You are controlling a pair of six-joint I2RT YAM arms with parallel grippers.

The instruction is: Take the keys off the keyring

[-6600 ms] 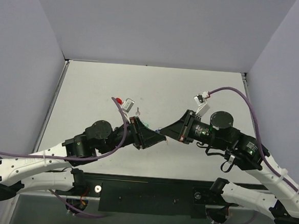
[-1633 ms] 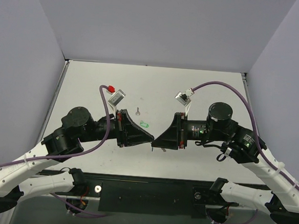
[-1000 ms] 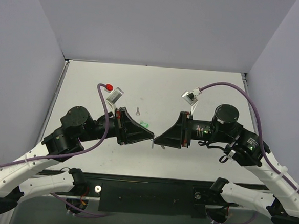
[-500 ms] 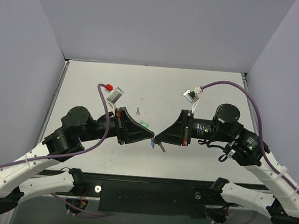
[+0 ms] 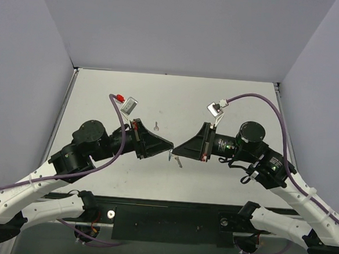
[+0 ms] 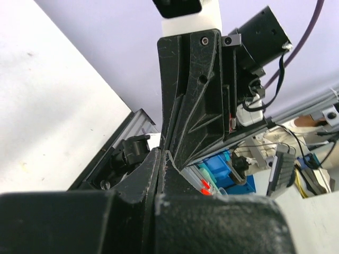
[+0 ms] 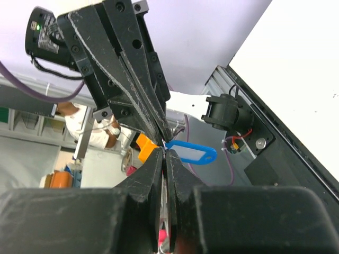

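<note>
My two grippers meet tip to tip above the table's middle. My left gripper is shut on the keyring, a small blue oval tag. In the right wrist view the keyring sticks out sideways from the pinch point. My right gripper is shut, with a thin metal piece between its fingers. A silver key pokes out just under its tips. The second silver key lies loose on the table behind my left gripper. In the left wrist view a thin wire loop sits at my shut left fingers.
The white table lies inside grey walls on three sides. Purple cables arc over both arms. The small green loop is hidden under my left gripper. A black rail runs along the near edge.
Both grippers have shifted slightly to the left, still tip to tip, with the blue keyring and hanging key moving along. The green loop has gone out of sight.
</note>
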